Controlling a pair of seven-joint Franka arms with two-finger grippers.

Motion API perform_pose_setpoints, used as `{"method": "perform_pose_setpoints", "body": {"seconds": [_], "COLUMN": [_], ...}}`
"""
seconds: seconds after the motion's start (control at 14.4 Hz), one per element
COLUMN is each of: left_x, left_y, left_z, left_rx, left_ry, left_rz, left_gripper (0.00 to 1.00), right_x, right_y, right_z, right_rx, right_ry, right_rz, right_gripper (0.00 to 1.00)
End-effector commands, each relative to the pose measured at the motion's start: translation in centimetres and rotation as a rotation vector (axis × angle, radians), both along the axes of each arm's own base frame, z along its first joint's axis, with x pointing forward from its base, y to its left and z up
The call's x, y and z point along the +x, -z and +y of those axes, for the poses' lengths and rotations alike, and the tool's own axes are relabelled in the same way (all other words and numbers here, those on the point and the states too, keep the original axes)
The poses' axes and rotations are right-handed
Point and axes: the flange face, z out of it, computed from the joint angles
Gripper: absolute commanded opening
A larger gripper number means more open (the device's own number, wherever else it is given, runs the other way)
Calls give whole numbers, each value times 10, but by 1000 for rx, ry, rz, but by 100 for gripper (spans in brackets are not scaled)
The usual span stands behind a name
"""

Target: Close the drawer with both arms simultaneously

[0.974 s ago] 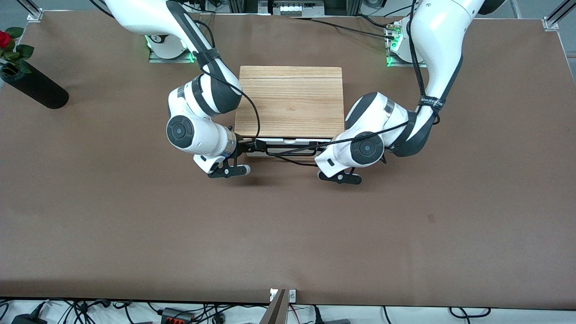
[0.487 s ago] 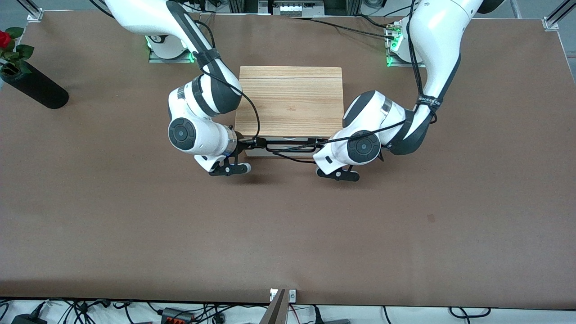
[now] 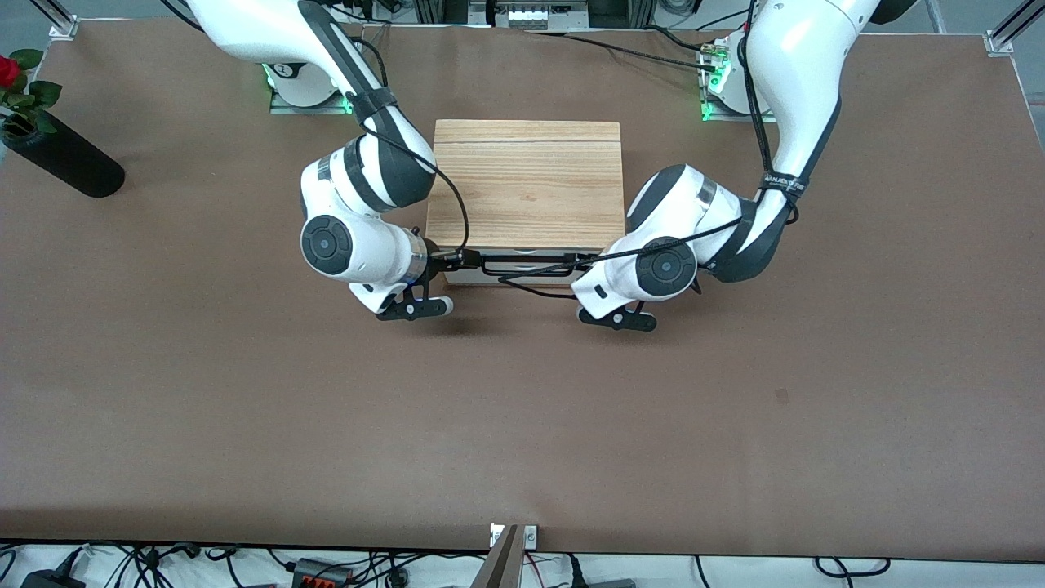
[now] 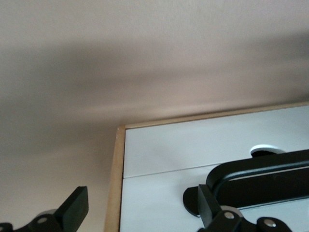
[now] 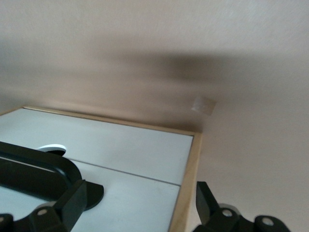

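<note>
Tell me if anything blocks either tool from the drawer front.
Nothing visible does. The left tool and the right tool are both open, each straddling a front corner of the cabinet right at the white drawer front, by the ends of its black handle.

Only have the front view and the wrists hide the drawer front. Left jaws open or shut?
Observer: Open. The left gripper faces a corner of the drawer front, with one finger beside the end of the black handle.
Operator: Right?
Observer: The right gripper is open too, at the other corner, not gripping the handle.
Operator: Drawer shut?
Observer: Its front looks level with the white panel below it. Only a thin seam shows.
</note>
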Motion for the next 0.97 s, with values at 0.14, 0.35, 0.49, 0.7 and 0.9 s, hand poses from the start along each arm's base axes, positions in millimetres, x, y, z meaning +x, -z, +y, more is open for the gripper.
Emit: {"method": "perform_pose_setpoints", "body": {"seconds": [0.14,0.35,0.49,0.7,0.9], "left_x": [36,57,68,76,77], "left_y": [-42,-74,-103,-126,-146], "left_z": [38,71,102,149,183], "left_rx": [-30,-46,-51,-42,-25], "left_ry": [-64,-116,-162,-227,-276], "left_rz": [-76,-133,-175,-184,-183], "left_gripper": [100,100,100,100,100], "right_x": [44,65,74,80,73], "right_y": [-74,-112,-140,-196,-223], "right_z": [-44,-85,-117,-177,-230], "right_rx": [-69,-151,-236,-291,-307], "right_ry": [-21,-4,12,59,-28], "right_rz": [-71,-99,-102,-130,-109], "right_gripper": [100,100,100,100,100]}}
